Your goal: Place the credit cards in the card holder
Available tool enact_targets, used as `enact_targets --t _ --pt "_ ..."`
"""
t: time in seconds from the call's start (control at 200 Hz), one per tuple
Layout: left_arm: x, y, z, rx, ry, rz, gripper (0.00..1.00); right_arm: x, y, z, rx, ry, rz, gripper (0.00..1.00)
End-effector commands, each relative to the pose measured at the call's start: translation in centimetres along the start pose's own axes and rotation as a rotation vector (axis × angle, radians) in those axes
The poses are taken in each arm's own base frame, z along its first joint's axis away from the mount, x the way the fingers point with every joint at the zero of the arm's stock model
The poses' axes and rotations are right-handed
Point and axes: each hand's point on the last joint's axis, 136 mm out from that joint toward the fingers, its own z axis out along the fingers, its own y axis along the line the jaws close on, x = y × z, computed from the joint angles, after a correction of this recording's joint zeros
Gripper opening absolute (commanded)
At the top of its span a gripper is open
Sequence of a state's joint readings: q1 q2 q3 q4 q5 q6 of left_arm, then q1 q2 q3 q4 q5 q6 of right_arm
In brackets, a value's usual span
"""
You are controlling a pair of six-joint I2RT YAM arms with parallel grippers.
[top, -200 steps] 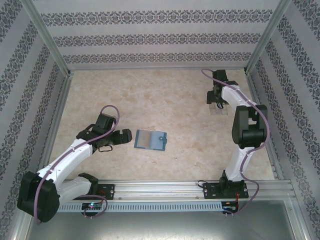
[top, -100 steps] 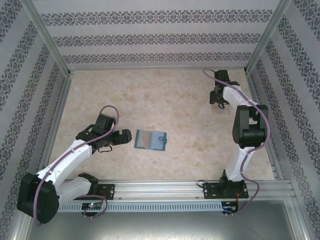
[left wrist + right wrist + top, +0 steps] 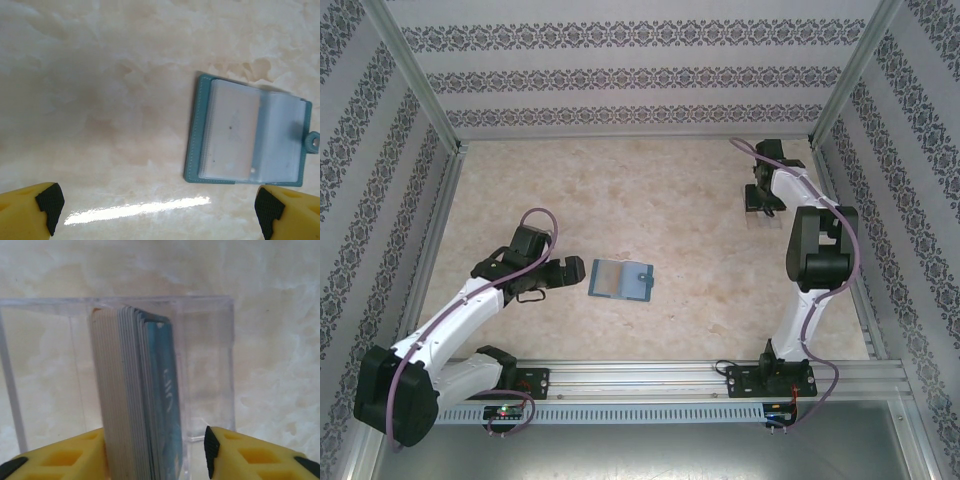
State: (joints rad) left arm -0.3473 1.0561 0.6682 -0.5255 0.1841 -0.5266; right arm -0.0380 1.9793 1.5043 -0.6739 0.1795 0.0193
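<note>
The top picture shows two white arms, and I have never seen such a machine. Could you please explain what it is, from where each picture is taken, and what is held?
These are two robot arms bolted at the near edge of a table. The top picture comes from a fixed camera above and behind them; the other two come from a camera on each wrist. The left end effector is open and holds nothing; the teal card holder lies open in front of it. The right end effector straddles a stack of credit cards standing in a clear stand. A gap shows beside one finger, so nothing seems gripped yet.
</note>
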Motion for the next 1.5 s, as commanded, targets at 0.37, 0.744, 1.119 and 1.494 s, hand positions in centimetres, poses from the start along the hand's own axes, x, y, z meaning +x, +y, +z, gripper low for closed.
enact_targets --t 0.37,0.744,1.119,1.494 --pt "0.0 -0.7 -1.9 0.017 -0.005 -0.023 1.0 -0.6 -0.7 -1.7 0.043 -0.054 -0.064 0.46" --pt "-0.1 -0.6 -2.0 0.007 -0.003 -0.017 1.0 -0.9 -0.6 -2.4 0.038 -0.087 -0.058 0.42" --pt "0.3 -0.2 -1.7 -0.005 0.007 -0.016 1.0 -0.9 -0.8 -2.8 0.065 -0.1 -0.061 0.37" --pt "0.6 -0.1 -1.5 -0.006 0.01 -0.019 1.0 -1.2 -0.7 -3.9 0.063 -0.138 -0.065 0.33"
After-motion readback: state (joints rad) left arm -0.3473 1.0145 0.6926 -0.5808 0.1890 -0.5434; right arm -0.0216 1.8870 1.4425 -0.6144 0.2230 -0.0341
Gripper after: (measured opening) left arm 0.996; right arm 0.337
